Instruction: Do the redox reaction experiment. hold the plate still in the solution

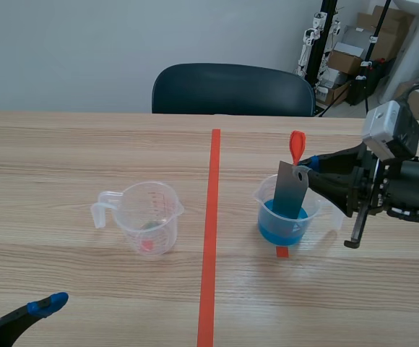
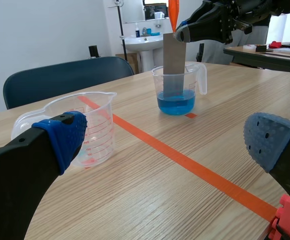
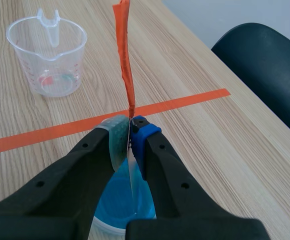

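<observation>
Plate (image 1: 290,189) in rt cup (image 1: 269,219); 2nd cup (image 1: 150,217) to its left.

Robotics lab or test room, not a home. Wood-grain table (image 1: 87,144) marked with an orange tape line (image 1: 211,231), carrying 1 clear measuring cup (image 1: 149,217) and 1 cup of blue liquid (image 1: 285,220). Behind it: 1 dark chair (image 1: 231,90), stacked cardboard boxes (image 1: 354,50), black equipment stands (image 1: 329,36), a white washbasin (image 2: 147,42), a second worktable (image 2: 270,52).
</observation>
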Robot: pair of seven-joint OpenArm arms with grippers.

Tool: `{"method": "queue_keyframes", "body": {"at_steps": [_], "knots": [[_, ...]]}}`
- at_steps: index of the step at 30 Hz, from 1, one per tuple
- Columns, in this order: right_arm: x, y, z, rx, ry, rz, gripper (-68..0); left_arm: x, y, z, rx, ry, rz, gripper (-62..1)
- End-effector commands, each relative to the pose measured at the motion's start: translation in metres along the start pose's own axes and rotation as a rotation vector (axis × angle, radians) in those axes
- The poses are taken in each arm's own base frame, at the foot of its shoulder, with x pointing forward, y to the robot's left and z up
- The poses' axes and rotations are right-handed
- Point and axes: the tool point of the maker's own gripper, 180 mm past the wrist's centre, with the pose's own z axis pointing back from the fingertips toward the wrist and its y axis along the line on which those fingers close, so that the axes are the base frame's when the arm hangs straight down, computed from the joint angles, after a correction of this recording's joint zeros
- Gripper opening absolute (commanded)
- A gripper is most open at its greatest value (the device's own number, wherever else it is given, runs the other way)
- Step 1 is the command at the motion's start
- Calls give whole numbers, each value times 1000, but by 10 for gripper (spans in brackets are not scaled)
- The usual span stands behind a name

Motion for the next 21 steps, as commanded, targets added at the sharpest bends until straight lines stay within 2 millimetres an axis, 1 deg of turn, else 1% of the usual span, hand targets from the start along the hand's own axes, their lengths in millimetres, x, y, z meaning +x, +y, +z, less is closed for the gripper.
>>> {"method": "queue_keyframes", "body": {"at_steps": [1, 8, 21], "knots": [[10, -8, 0, -20, -37, 10, -669, 7, 3, -5, 7, -39, -11, 14], [13, -8, 1, -22, -55, 4, -669, 7, 3, -5, 7, -39, -11, 14], [11, 11, 11, -58, -131, -12, -669, 7, 3, -5, 7, -40, -11, 14]]}}
